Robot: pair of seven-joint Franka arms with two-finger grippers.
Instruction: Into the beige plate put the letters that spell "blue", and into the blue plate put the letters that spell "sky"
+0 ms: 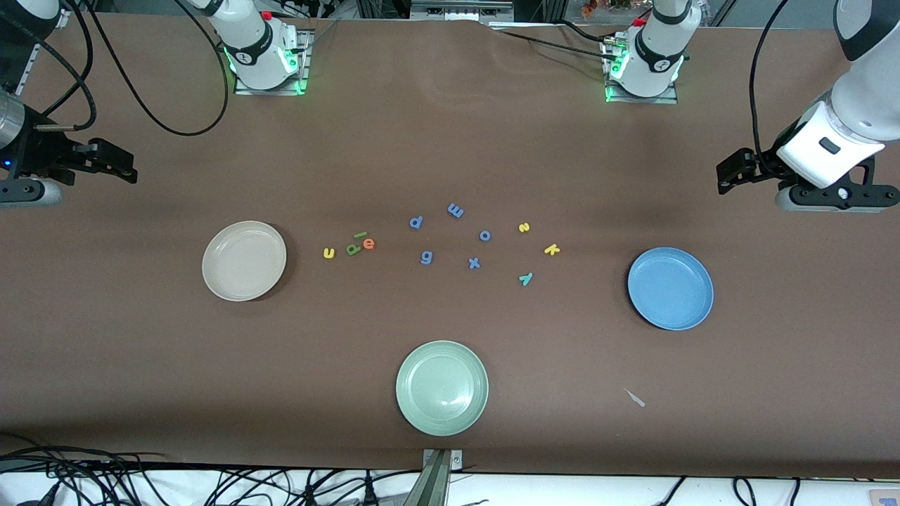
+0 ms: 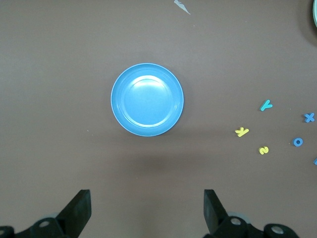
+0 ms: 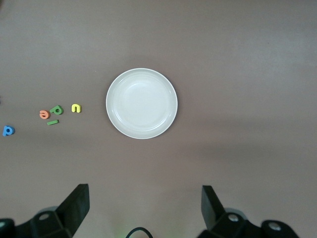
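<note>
You have four "blue" letters on the bench: yellow u (image 1: 329, 253), dark green b (image 1: 353, 249), light green l (image 1: 360, 235) and orange e (image 1: 369, 244), clustered beside the beige plate (image 1: 244, 261). Three "sky" letters, yellow s (image 1: 524, 227), yellow k (image 1: 552, 249) and teal y (image 1: 526, 279), lie between five periwinkle letters (image 1: 474, 263) and the blue plate (image 1: 670, 288). One pale green plate (image 1: 441, 387) sits nearest the front camera. Your right hand (image 3: 143, 208) hangs spread over bare bench near the beige plate; your left hand (image 2: 147, 210) hangs spread near the blue plate, both well apart from every letter.
</note>
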